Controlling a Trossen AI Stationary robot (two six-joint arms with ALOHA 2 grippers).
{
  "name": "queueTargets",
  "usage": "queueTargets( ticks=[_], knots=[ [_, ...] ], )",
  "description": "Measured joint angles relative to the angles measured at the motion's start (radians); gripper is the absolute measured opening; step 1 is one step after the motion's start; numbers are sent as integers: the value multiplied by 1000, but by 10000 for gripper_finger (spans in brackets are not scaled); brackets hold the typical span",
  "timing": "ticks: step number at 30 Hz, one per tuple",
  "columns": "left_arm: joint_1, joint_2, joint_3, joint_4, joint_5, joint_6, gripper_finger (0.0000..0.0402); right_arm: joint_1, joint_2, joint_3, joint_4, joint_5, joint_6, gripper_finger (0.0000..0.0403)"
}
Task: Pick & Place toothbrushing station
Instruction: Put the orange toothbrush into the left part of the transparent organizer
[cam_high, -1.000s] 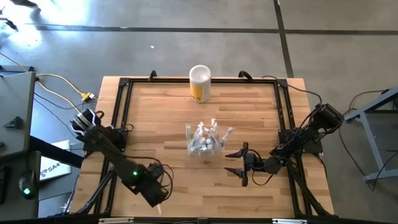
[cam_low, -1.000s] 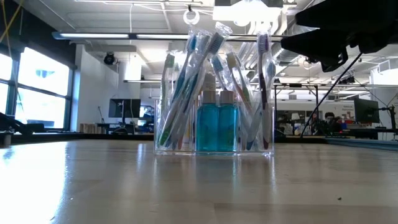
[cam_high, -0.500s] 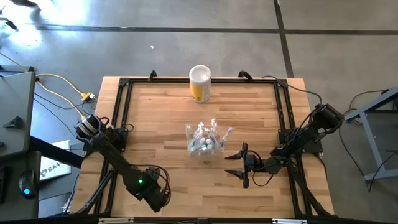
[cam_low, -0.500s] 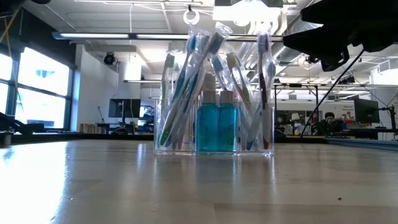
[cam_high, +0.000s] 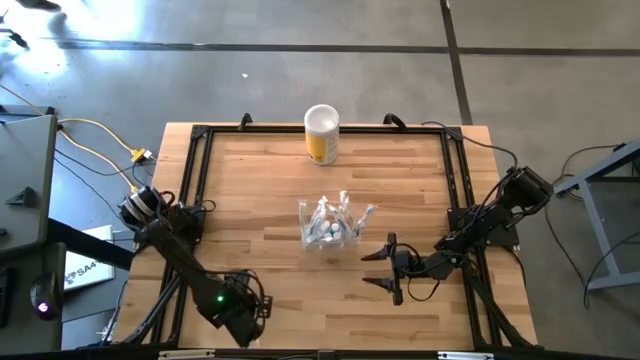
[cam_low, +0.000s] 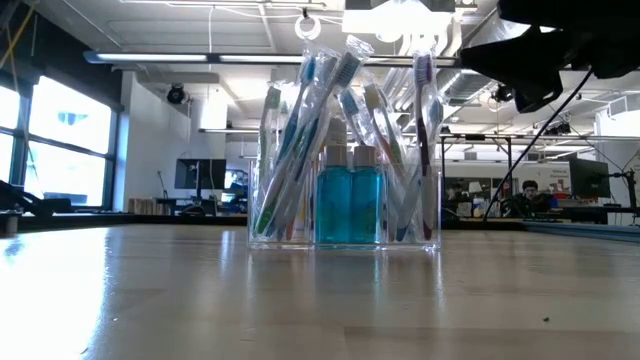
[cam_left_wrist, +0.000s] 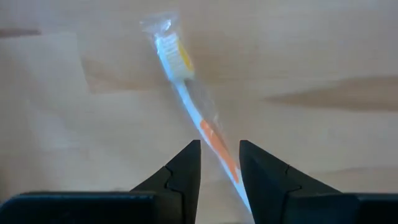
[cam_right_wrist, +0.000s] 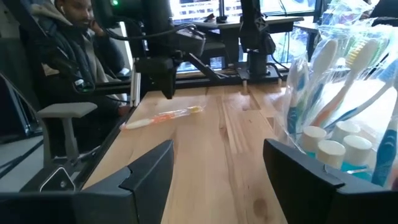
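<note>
The toothbrushing station (cam_high: 330, 225), a clear holder with wrapped toothbrushes and teal tubes (cam_low: 348, 205), stands on its base at the table's middle. My right gripper (cam_high: 378, 270) is level and open just to the station's right and nearer the front; the station (cam_right_wrist: 336, 93) lies off to one side of its fingers. A single wrapped toothbrush (cam_left_wrist: 186, 93) with an orange handle lies flat on the table near the front left corner. My left gripper (cam_left_wrist: 219, 165) points down above that handle. Its fingers are a little apart and clear of the toothbrush (cam_right_wrist: 163, 117).
A yellow canister with a white top (cam_high: 321, 133) stands at the table's far edge. Black frame rails (cam_high: 195, 180) run along the table's sides. A person sits beyond the table's near edge. Bare wood lies between the station and the loose toothbrush.
My left gripper has sunk toward the table and moved a little toward the near edge, rolling about its own axis as it went. The station has not moved.
</note>
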Motion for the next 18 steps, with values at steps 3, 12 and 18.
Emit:
queueTargets(
  ticks=[3,12,18],
  knots=[
    [0,0,-39,49,-2,-7,103,0,0,0,0,-1,0,240],
    [0,0,-181,245,28,-24,103,0,0,0,-1,0,0,240],
    [0,-5,-256,317,73,-42,103,0,0,0,-1,1,0,240]
  ],
)
